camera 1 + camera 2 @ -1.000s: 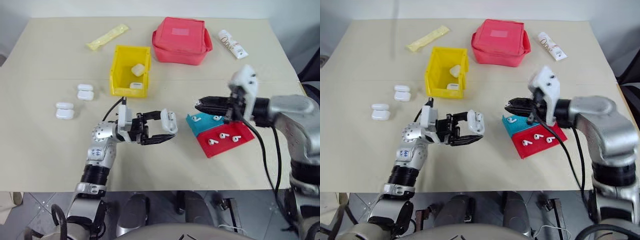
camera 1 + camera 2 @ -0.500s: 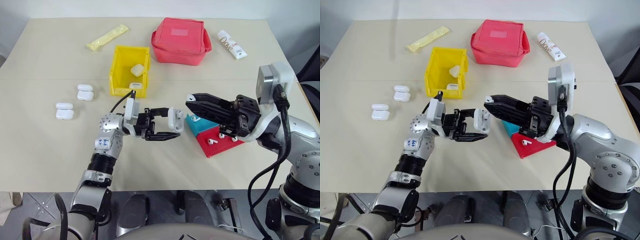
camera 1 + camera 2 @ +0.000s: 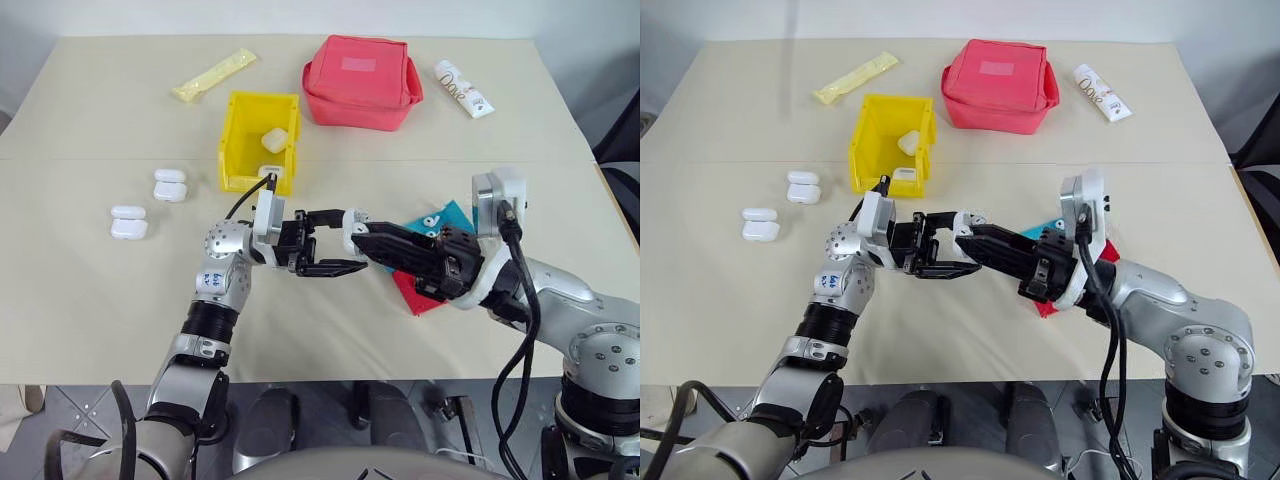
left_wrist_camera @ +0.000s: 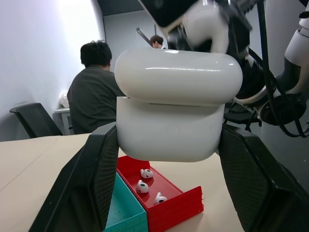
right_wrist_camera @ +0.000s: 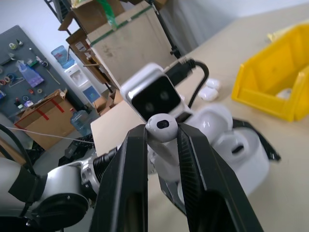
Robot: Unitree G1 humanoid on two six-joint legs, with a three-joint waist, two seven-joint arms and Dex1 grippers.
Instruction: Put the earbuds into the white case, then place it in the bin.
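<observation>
A: Beige table point(image 3: 90, 300); yellow bin point(image 3: 258, 140) at 11 o'clock from centre, two cases inside.

B: Left gripper point(image 3: 340, 243)?

A: Fingers clamped on the white case point(image 4: 176, 104), held mid-table above the surface.

B: Right gripper point(image 5: 161, 140)?

A: Pinching one earbud point(image 5: 161, 124), tip right at the case. More earbuds point(image 4: 146, 180) in red tray point(image 4: 178, 205), 3 o'clock.

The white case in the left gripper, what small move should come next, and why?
Probably ease the right gripper forward and seat its earbud in the white case. The left gripper is clamped on the case above the table, and the earbud sits just short of it. The lid looks wide open, so it shouldn't need opening wider first.
</observation>
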